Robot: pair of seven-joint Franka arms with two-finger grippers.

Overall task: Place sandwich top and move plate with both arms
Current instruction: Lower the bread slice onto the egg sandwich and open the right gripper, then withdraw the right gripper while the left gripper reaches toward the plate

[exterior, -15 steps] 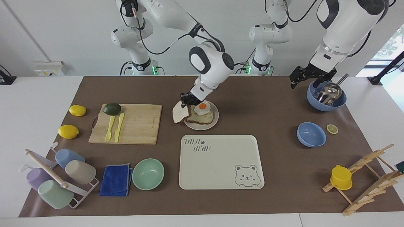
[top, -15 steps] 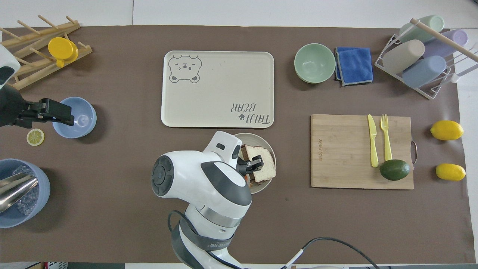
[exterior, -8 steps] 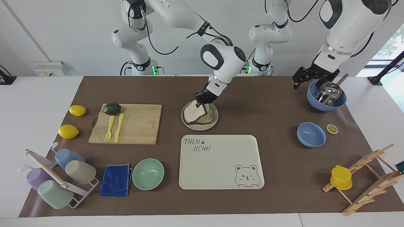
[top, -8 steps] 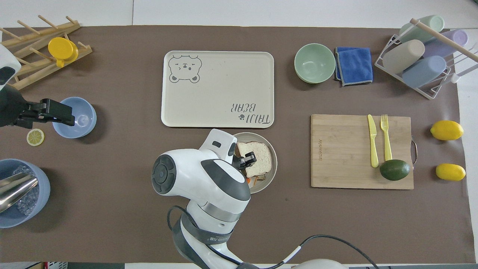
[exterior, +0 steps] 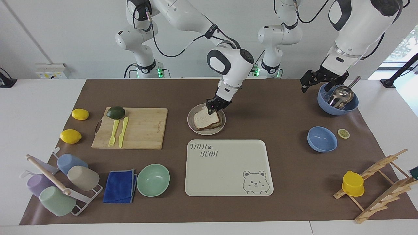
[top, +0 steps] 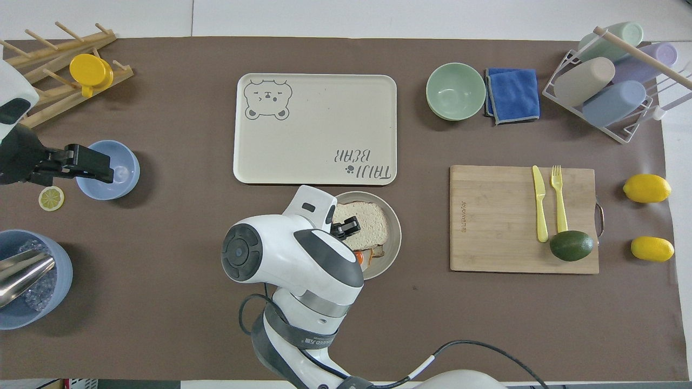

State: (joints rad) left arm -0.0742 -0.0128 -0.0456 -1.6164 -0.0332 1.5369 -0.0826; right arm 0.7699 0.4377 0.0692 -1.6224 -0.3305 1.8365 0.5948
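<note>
The sandwich top (exterior: 204,118) lies almost flat on the egg toast in the small round plate (exterior: 206,133), between the bear-print tray and the robots. My right gripper (exterior: 214,107) is opening at the slice's corner nearest the robots, low over the plate. In the overhead view the slice (top: 367,222) covers most of the toast, and a bit of orange yolk (top: 359,257) shows at its edge inside the plate (top: 396,237). The right gripper (top: 346,227) sits at the slice's edge. My left gripper (exterior: 318,83) waits open and empty in the air beside the small blue bowl.
A cream bear-print tray (exterior: 228,168) lies just beside the plate, farther from the robots. A cutting board (exterior: 130,128) with yellow cutlery and an avocado is toward the right arm's end. A large blue bowl with a ladle (exterior: 338,98) and a small blue bowl (exterior: 322,139) are toward the left arm's end.
The right gripper swung the slice from beside the plate over the egg toast and lowered it nearly flat onto it, hiding the egg. The left arm barely moved.
</note>
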